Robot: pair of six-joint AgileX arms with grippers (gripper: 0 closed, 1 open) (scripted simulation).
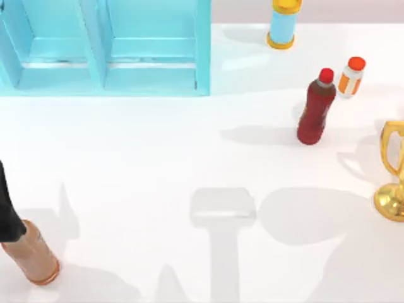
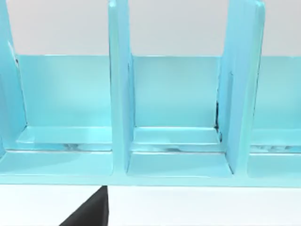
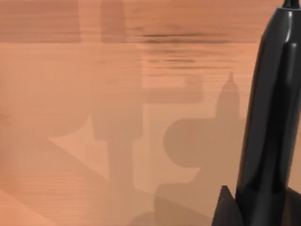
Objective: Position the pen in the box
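The pen (image 3: 273,117) is a glossy black, slim body with a pointed tip. It rises close to the camera in the right wrist view, over a surface crossed by shadows. A dark pointed part of my right gripper (image 3: 225,207) shows beside the pen's lower end; whether it grips the pen I cannot tell. The box (image 1: 202,57) is large and light blue with upright dividers, standing at the table's far left. The left wrist view faces its open compartments, split by a divider (image 2: 120,94), with white table in front.
A red bottle (image 1: 315,110), a small white bottle with an orange cap (image 1: 351,77) and a blue-and-yellow bottle (image 1: 283,25) stand at the right. A gold trophy (image 1: 392,170) stands at the right edge. A brown bottle (image 1: 35,259) stands front left under a black shape (image 1: 9,208). A black wedge (image 2: 89,212) crosses the left wrist view's edge.
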